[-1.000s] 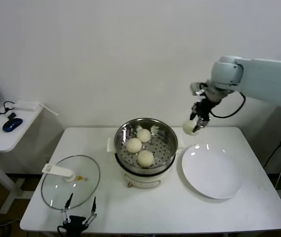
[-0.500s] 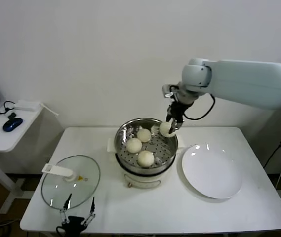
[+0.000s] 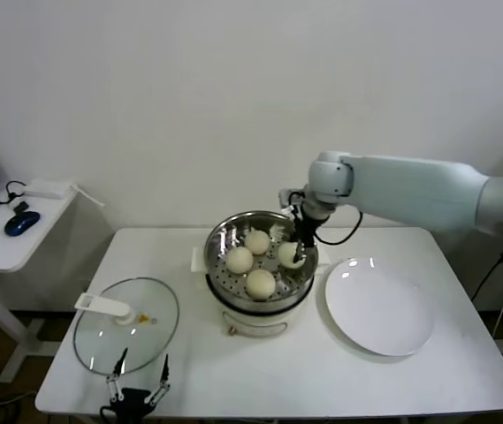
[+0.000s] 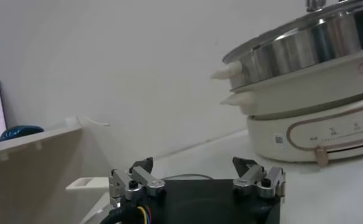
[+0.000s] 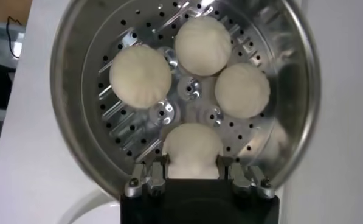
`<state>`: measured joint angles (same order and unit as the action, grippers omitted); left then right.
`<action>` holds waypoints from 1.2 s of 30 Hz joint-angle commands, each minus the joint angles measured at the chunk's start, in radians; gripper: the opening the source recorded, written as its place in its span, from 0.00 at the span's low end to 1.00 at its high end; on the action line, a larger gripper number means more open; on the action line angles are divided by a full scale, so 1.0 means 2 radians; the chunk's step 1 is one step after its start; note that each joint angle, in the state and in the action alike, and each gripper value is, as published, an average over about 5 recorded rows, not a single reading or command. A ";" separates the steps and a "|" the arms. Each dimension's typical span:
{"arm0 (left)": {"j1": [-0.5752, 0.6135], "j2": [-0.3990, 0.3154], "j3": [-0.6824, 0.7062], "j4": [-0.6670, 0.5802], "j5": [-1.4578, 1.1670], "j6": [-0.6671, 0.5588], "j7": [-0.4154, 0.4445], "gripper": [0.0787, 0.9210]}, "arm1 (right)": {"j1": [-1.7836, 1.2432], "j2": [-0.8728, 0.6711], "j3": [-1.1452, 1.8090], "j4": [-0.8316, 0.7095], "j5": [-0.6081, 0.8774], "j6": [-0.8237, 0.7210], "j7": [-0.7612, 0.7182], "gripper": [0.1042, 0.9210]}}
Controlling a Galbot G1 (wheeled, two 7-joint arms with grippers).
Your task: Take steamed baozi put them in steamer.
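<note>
Having swung in from the plate [image 3: 379, 309]: right gripper [image 3: 298, 253], baozi [image 3: 290, 254] inside steamer [image 3: 217, 240].

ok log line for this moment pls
right gripper: shut on fourth baozi, inside steamer | three baozi on its floor | left gripper: open, parked by lid

Pale blue-white arm [image 3: 410, 187], black cable

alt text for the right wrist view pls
The right gripper holds a small off-white dough bun inside the round shiny perforated steel steamer basket, beside three more buns on its floor.
</note>
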<state>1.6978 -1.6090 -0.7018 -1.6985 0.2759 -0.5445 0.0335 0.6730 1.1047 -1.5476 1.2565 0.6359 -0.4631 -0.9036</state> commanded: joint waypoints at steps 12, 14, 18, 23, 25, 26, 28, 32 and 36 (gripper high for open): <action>0.002 -0.003 -0.002 -0.008 0.001 0.002 0.000 0.88 | 0.086 -0.017 -0.012 -0.001 0.088 0.016 -0.006 0.79; 0.001 -0.002 0.000 -0.009 0.001 0.003 0.000 0.88 | 0.105 -0.027 -0.010 0.011 0.098 0.011 0.001 0.84; -0.002 0.002 0.006 -0.011 0.000 0.003 0.000 0.88 | 0.102 -0.054 0.029 0.055 0.109 -0.049 0.091 0.88; -0.004 0.010 0.017 -0.018 -0.001 0.004 0.000 0.88 | 0.009 -0.088 0.157 0.103 0.139 -0.117 0.301 0.88; -0.003 0.014 0.020 -0.021 -0.002 0.004 0.000 0.88 | -0.037 -0.101 0.210 0.120 0.151 -0.123 0.356 0.88; -0.002 0.015 0.021 -0.023 -0.002 0.004 0.000 0.88 | -0.056 -0.106 0.233 0.128 0.155 -0.123 0.374 0.88; -0.001 0.018 0.021 -0.026 -0.003 0.004 0.000 0.88 | -0.094 -0.117 0.280 0.143 0.156 -0.124 0.404 0.88; 0.002 0.021 0.021 -0.030 -0.004 0.005 0.001 0.88 | -0.157 -0.138 0.379 0.172 0.149 -0.129 0.443 0.88; 0.002 0.019 0.021 -0.030 -0.002 0.007 0.001 0.88 | -0.234 -0.166 0.475 0.199 0.125 -0.129 0.455 0.88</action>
<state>1.7015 -1.6080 -0.6659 -1.7531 0.2681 -0.5329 0.0343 0.5571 0.9033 -1.1150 1.4891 0.8886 -0.6546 -0.3112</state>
